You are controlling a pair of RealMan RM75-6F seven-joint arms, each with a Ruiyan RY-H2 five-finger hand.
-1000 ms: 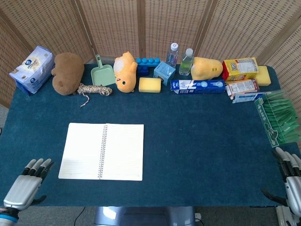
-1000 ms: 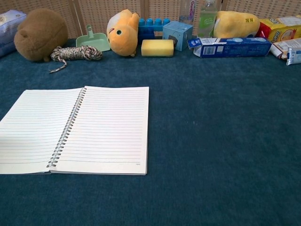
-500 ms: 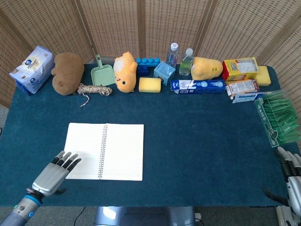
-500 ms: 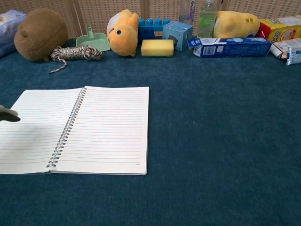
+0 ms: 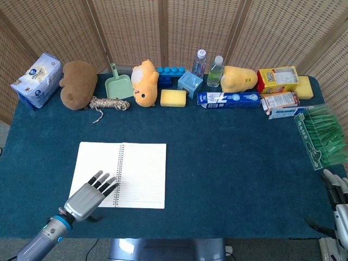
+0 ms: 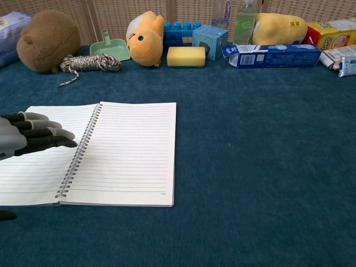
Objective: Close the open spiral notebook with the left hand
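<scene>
White notebook (image 5: pixel 119 174) — under left fingers (image 5: pixel 103 180)

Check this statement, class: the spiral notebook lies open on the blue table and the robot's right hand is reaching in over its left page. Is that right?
Not quite. The spiral notebook does lie open on the blue table, but the hand over its left page is the left hand, as the head view shows. The right hand sits at the table's far right edge, away from the notebook.
</scene>
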